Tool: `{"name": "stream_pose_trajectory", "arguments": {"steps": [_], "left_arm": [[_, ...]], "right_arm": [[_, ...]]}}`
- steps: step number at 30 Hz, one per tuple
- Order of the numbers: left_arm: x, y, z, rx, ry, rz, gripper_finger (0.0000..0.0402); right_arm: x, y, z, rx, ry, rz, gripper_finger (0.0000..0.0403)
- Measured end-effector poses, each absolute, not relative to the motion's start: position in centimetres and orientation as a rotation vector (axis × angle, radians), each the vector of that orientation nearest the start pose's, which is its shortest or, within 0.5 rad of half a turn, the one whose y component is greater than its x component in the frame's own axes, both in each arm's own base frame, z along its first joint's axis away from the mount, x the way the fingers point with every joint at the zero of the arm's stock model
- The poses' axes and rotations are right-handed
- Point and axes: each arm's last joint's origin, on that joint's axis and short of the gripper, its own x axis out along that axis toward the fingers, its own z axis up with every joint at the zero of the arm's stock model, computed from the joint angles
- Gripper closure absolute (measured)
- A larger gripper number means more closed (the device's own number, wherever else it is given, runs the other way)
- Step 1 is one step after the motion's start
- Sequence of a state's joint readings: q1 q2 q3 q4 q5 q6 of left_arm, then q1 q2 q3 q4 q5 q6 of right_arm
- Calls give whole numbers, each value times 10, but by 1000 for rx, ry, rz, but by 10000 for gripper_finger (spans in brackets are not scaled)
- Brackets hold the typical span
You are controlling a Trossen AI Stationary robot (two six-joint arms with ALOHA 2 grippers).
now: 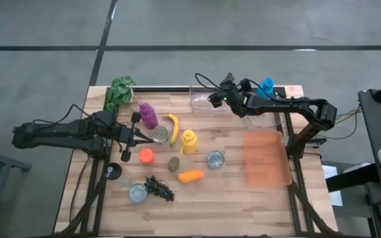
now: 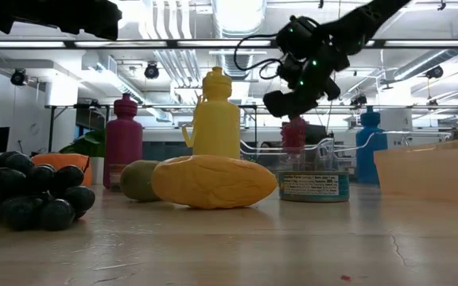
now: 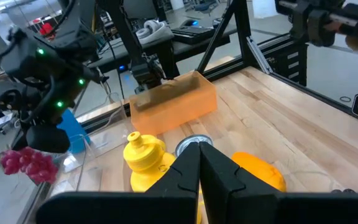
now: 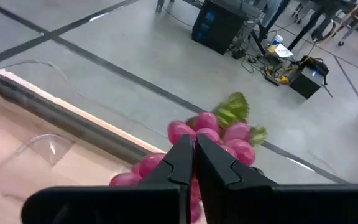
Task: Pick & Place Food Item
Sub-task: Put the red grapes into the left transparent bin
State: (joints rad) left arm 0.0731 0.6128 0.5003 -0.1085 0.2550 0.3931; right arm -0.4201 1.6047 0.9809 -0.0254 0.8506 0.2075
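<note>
A bunch of pink grapes [image 4: 211, 133] with green leaves [image 4: 234, 109] hangs in my right gripper [image 4: 193, 147], which is shut on it. In the low view the grapes [image 2: 294, 132] dangle under the gripper [image 2: 288, 103], well above the table. From above, the gripper [image 1: 214, 99] is over the clear container [image 1: 200, 100] at the table's far edge. My left gripper [image 1: 144, 137] waits shut and touches nothing, above the table's left half near a tin can [image 1: 159, 134]. My right gripper pinches the upper part of the grape bunch [image 4: 180, 132] between its two fingers. The fingers come from the table's right side, slanting a little downward. The bunch hangs below the fingers [image 2: 281, 102], lifted clear of the table and the container.
On the table stand a purple bottle [image 1: 147, 116], a banana [image 1: 172, 129], a yellow bottle [image 1: 188, 141], cans [image 1: 215, 159], a kiwi [image 1: 173, 163], an orange fruit [image 1: 190, 176], dark grapes [image 1: 159, 188], an orange bin [image 1: 266, 157] at the right and a blue bottle [image 1: 266, 87].
</note>
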Motion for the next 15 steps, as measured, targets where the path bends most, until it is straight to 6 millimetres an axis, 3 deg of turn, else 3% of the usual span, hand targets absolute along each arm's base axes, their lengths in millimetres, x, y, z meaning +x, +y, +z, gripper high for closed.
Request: {"name": "stream_pose_trajectory", "arguments": {"steps": [15], "left_arm": [[148, 3, 266, 354, 181, -222, 392]], "right_arm": [[275, -148, 179, 49, 598, -1250, 394]]}}
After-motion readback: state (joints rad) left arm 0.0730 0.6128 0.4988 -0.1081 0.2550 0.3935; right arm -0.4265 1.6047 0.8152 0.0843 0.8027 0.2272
